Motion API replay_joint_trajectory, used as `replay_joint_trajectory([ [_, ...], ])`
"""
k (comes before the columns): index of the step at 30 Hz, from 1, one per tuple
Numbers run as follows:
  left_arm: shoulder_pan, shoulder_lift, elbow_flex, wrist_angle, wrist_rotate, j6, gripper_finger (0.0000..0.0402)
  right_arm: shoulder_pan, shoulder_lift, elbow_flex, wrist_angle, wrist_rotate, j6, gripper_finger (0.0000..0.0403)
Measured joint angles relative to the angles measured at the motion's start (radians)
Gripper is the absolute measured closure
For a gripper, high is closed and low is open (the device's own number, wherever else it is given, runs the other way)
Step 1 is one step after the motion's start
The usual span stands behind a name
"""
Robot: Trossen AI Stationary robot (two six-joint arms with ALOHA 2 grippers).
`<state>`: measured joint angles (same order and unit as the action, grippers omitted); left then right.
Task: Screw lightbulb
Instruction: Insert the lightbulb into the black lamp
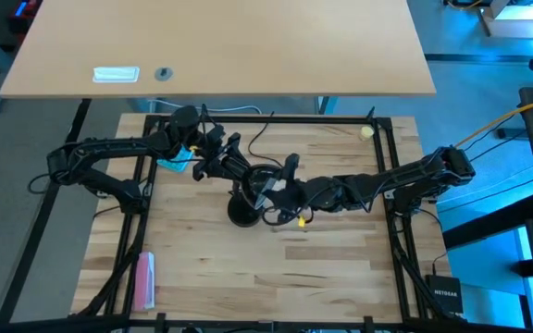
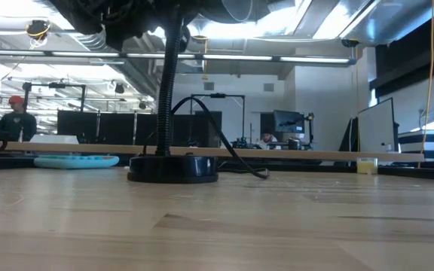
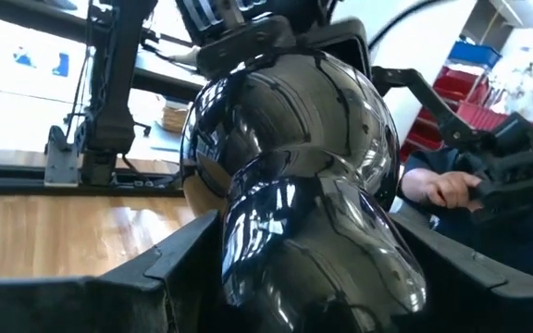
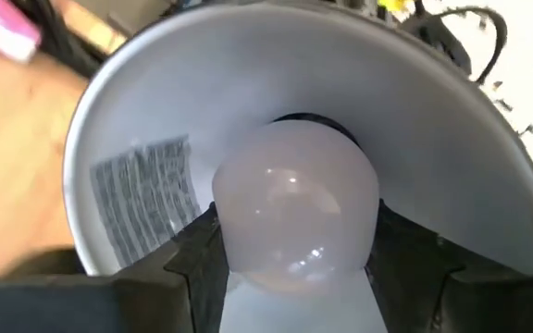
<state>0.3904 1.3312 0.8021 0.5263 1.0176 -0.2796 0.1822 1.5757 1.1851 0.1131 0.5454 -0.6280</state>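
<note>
The lightbulb (image 4: 294,208) hid its own screw base against the dark socket deep in the lamp shade (image 4: 146,111), and the print on the label (image 4: 151,199) inside the shade was too blurred to read. From above, both grippers and the bulb were lost in the dark tangle over the lamp base (image 1: 245,214). At table height the lamp's neck (image 2: 170,83) ran out past the top edge, with its shade cut off.

Surface: light wooden table (image 1: 276,277) — lower centre.
On it: black lamp base (image 2: 173,168), centre; pink packet (image 1: 143,280), lower left; short yellow cylinder (image 1: 366,132), upper right.
</note>
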Motion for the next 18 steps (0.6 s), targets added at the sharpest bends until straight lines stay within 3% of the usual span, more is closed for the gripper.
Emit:
replay_joint_trajectory([
  [18,-0.087,-0.001,0.003,-0.015,-0.098,0.247,0.0151,0.000,0.007,-0.059,-0.006,-0.043,0.752,0.0194],
])
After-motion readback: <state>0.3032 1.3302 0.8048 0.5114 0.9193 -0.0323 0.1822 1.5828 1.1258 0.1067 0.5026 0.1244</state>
